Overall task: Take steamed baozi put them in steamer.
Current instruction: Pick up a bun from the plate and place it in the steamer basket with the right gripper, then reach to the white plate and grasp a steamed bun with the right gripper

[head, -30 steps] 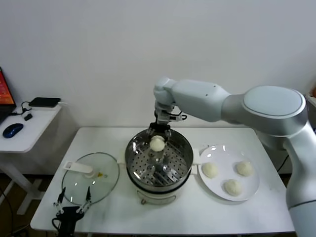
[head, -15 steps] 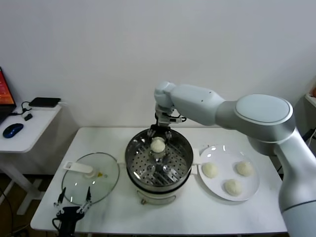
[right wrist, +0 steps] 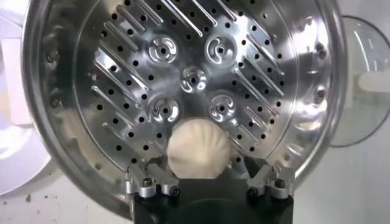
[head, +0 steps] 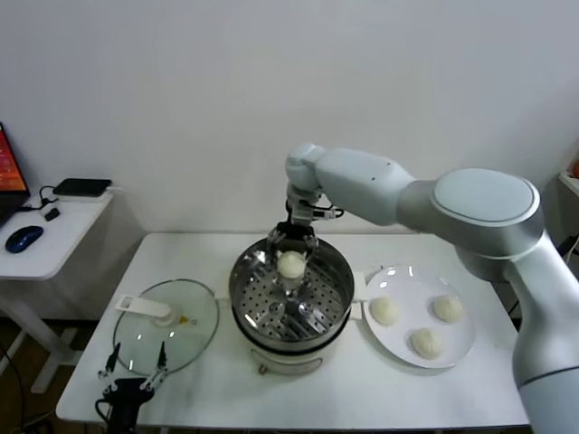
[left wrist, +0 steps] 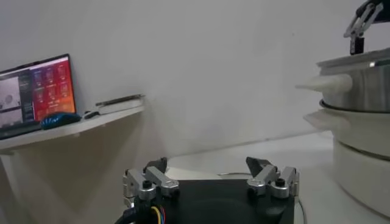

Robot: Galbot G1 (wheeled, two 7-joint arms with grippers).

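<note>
Baozi in steamer: one small round off-white pleated dough bun (head: 289, 264) sits on the perforated floor of the steamer, towards the far side, directly beneath the right pincer; in the right wrist view the bun (right wrist: 198, 150) lies between the two pincer tips.
Baozi on plate: three more smooth off-white buns (head: 384, 311), (head: 447, 308), (head: 427, 343) rest apart from one another on the flat round white plate (head: 398, 279).
Steamer: round shiny stainless-steel basket (head: 251, 310) with white side handles, on a white base, near the middle of the white bench (head: 362, 398).
Right pincer: the right pincer (head: 292, 246) hangs over the far side of the basket, pointing down, fingers spread wider than the bun and gripping nothing.
Plate: just beside the steamer, on the robot's right.
Lid: round glass lid with a white handle (head: 167, 324) lies flat on the bench to the steamer's left.
Left pincer: the left pincer (head: 134, 372) rests low at the bench's near left edge, fingers apart and empty.
</note>
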